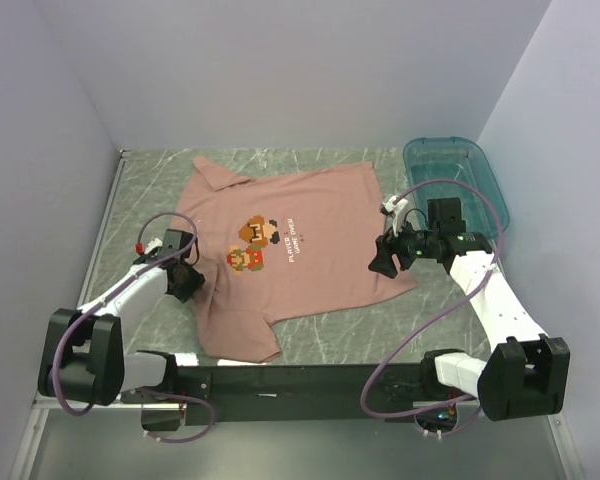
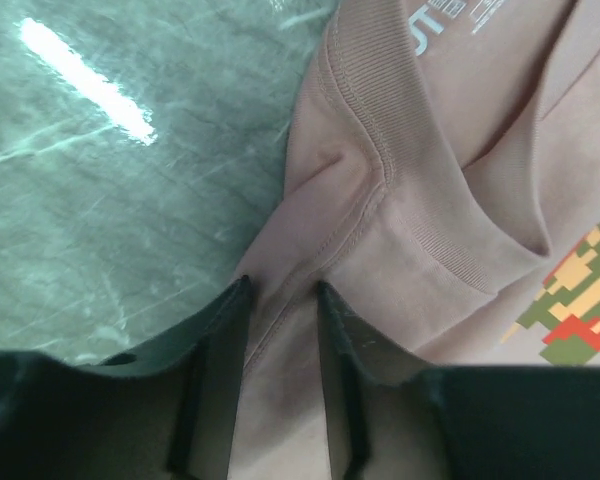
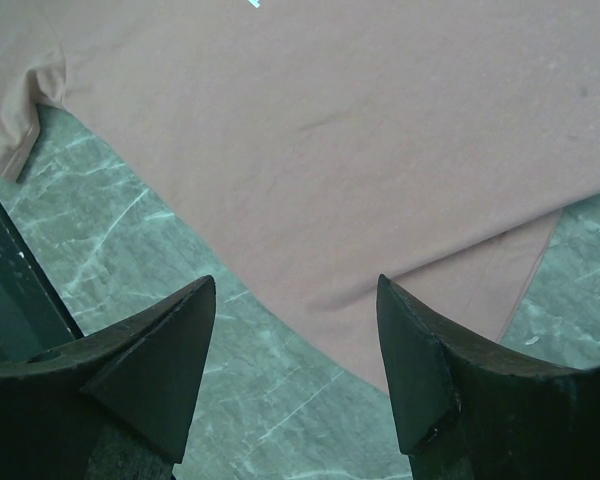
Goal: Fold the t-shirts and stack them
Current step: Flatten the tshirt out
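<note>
One salmon-pink t-shirt (image 1: 310, 200) lies spread print-up on the marble table (image 1: 380, 325); folding is at the first grasp. The left gripper (image 2: 280, 295) stands narrow, with a ridge of shoulder fabric between its fingers and the collar (image 2: 420, 215) just ahead; a firm clamp cannot be confirmed. The right gripper (image 3: 295, 285) is released, its jaws wide above the hem (image 3: 430, 265). The next move probably requires both edges secured before lifting.

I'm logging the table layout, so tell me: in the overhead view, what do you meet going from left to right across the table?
left arm's black gripper → dusty salmon-pink short-sleeved t-shirt with a pixel-character print → right arm's black gripper → clear teal plastic tub
</note>
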### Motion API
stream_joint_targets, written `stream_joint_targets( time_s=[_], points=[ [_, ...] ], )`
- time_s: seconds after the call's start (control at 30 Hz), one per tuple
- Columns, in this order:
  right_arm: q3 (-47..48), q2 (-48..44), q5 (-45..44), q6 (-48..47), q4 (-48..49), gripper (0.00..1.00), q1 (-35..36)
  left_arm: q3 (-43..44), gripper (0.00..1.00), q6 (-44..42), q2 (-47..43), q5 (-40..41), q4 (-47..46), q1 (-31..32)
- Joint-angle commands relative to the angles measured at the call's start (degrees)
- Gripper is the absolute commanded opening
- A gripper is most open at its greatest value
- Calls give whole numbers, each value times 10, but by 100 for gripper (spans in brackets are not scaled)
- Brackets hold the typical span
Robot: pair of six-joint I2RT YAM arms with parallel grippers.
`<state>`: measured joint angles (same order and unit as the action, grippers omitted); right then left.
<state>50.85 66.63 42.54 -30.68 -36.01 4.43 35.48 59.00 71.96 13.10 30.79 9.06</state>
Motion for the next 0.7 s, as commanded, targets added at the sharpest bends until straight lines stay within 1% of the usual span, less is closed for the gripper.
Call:
stream_joint_targets(
  time_s=[0.0,0.07,0.1,0.2,0.23,0.33,0.43,0.47,0.57,0.67],
  points=[
    [10,-8,13,3,7,72,-6,-8,35,-22,9,-21,-31,-4],
    [10,-7,15,3,6,72,-6,-10,26,-25,4,-24,-33,-5],
    [11,-7,17,2,6,72,-6,-11,17,-26,1,-24,-33,-7],
    [10,-7,18,2,4,72,-6,-14,3,-29,-9,-28,-31,-11],
    [11,-7,19,3,3,72,-6,-16,1,-30,-14,-29,-30,-13],
    [12,-10,21,1,2,72,-6,-19,0,-21,-31,-26,-16,-20],
    [10,-12,20,-1,-1,72,-6,-25,0,7,-90,-15,19,-32],
    [9,-12,18,-3,-4,72,-6,-28,0,23,-130,-12,27,-42],
    [9,-12,13,-4,-4,72,-6,-43,1,57,-203,-29,53,-68],
    [10,-12,11,-3,-3,72,-6,-59,2,93,-243,-46,78,-83]
  ],
)
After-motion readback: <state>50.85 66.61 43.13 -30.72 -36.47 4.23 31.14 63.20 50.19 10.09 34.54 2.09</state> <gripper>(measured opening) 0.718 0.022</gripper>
